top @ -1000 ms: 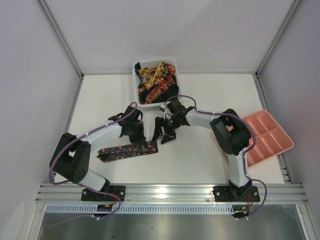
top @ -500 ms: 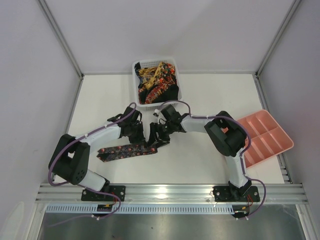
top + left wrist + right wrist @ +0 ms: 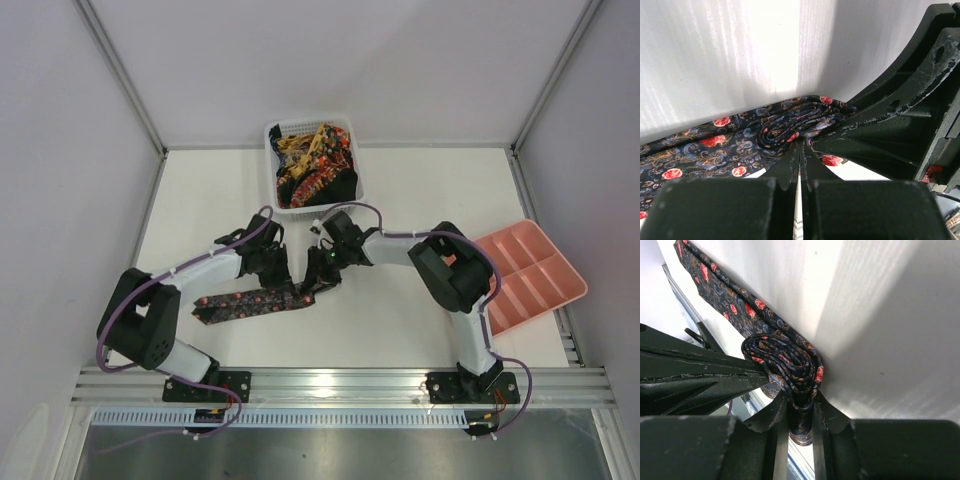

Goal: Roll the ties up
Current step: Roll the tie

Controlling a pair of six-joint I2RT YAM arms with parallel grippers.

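One dark tie [image 3: 245,302] with red and orange flowers lies flat on the table, its right end wound into a small roll [image 3: 790,360]. My left gripper [image 3: 801,147] is shut, its tips pinching the fabric at the roll's centre [image 3: 782,134]. From the right, my right gripper [image 3: 800,400] is shut on the roll's outer layers, with fabric showing between its fingers. In the top view the left gripper [image 3: 285,283] and right gripper [image 3: 310,286] meet tip to tip over that end. More ties [image 3: 312,165] fill the basket.
The white mesh basket [image 3: 272,135] stands at the back centre, just behind both wrists. A pink compartment tray [image 3: 545,280] sits at the right edge of the table. The tie's unrolled length runs left toward the left arm's base.
My right gripper has moved left onto the tie's right end and closed on the roll. The left gripper has stayed shut at the same spot.
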